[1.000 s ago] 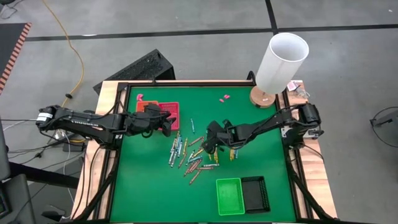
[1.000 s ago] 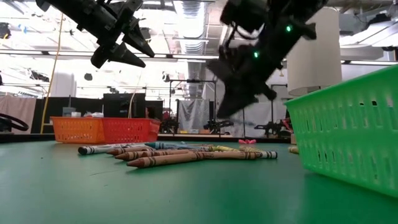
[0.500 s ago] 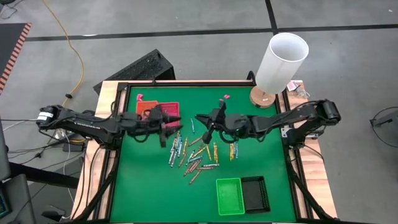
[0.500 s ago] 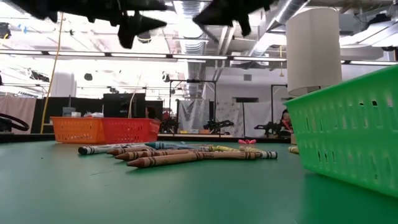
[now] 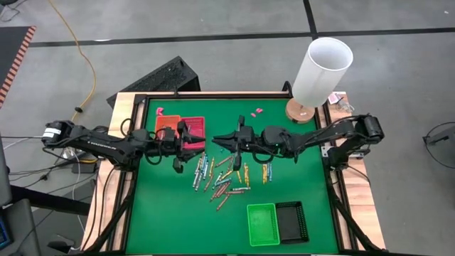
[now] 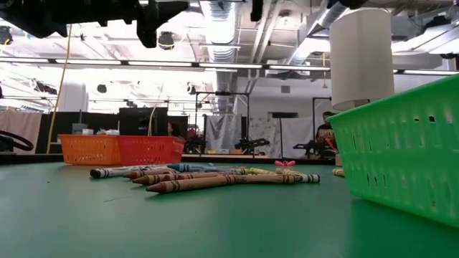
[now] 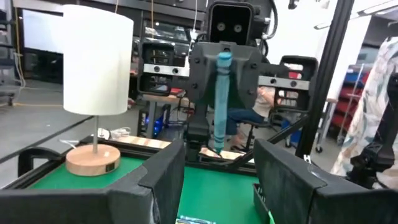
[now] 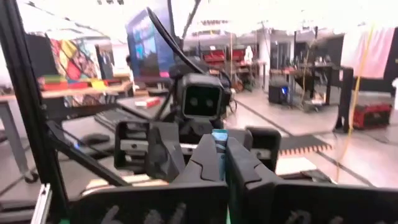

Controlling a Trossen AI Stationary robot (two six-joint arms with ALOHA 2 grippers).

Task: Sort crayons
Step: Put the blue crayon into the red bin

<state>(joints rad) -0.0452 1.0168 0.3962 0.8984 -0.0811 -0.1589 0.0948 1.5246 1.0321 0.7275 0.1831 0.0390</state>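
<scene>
Green felt (image 5: pixel 170 206) is being shown covering the table, with a workshop of racks and strip lights being seen beyond it in the low view. A blue crayon (image 7: pixel 222 99) is being pinched upright, long axis vertical, in the closed right gripper (image 5: pixel 222 140) above the scattered crayons (image 5: pixel 220 178), which are being left lying flat at mixed angles mid-table. The left gripper (image 5: pixel 186 136) is being held open, facing it over the red tray (image 5: pixel 197 124).

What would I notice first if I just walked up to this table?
Probably the two dark arms stretched toward each other above the green table: the right gripper pinches a blue crayon, facing the open left gripper. Under them lies a heap of crayons, and a tall white lamp stands at the far right corner.
</scene>
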